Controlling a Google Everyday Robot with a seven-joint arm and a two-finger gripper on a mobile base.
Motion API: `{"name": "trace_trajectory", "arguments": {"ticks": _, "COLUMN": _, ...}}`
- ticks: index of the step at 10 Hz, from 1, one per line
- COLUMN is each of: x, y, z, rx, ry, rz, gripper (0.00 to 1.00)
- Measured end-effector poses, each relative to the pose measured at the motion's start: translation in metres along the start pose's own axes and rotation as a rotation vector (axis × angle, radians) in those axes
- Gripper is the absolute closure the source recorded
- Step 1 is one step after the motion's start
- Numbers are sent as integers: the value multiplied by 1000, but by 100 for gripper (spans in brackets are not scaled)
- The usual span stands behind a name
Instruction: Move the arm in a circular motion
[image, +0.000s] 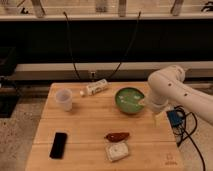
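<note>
1. Your arm (172, 90) enters from the right side of the view; its white elbow sits over the desk's right edge, toward the far right corner.
2. The gripper (159, 118) hangs below that elbow at the right edge; you cannot tell from this view whether it is apart or together, and it holds nothing you can see.
3. The desk (85, 130) is a pale wooden top.
4. A green bowl (129, 100) sits right of centre near the far edge, just beside the arm.
5. A white bottle (96, 88) lies on its side at the far edge, left of the bowl.
6. A clear cup (63, 99) stands upright near the far left corner.
7. A black phone (58, 145) lies flat near the near left corner.
8. A red-brown item (117, 136) lies near the middle, toward the near edge.
9. A white packet (117, 151) lies just behind the near edge, just beside the red-brown item.
10. Two black cables (70, 45) hang behind the desk's far edge.
</note>
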Motion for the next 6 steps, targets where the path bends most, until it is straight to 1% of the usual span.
{"name": "trace_trajectory", "arguments": {"ticks": 1, "x": -3, "y": -11, "z": -1, "rx": 2, "ry": 4, "rz": -3, "gripper": 20}}
{"name": "trace_trajectory", "arguments": {"ticks": 2, "x": -11, "y": -22, "z": -2, "rx": 2, "ry": 9, "rz": -10, "gripper": 20}}
{"name": "trace_trajectory", "arguments": {"ticks": 4, "x": -33, "y": -35, "z": -3, "rx": 3, "ry": 11, "rz": -44, "gripper": 20}}
{"name": "trace_trajectory", "arguments": {"ticks": 6, "x": -58, "y": -50, "z": -3, "rx": 6, "ry": 12, "rz": -95, "gripper": 20}}
